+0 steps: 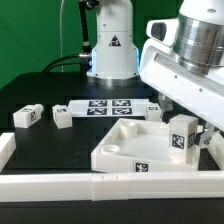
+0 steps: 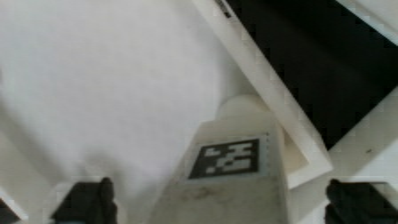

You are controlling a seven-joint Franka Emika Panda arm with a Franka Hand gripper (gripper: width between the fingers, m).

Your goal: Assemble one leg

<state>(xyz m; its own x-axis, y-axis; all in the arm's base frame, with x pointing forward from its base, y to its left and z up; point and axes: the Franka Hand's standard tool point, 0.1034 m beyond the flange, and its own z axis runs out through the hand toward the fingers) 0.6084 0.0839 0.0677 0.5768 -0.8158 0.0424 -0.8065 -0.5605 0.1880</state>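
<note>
I see the black table [image 1: 40, 90] with a white raised border rail [image 1: 60, 183] along its near edge, and on it the large white square plastic panel [image 1: 125, 150] with raised walls. My gripper [image 1: 186, 140] is opening around the leg [image 1: 182, 139], a small stubby white plastic block with a square marker, standing on the panel's right side. In the wrist view the fingers [image 2: 89, 200] flank the leg [image 2: 231, 150]. I judge it light, stiff, somewhat slick; gripping its flat sides suits. Two spare legs [image 1: 27, 116] sit far left, leaving open room between.
</note>
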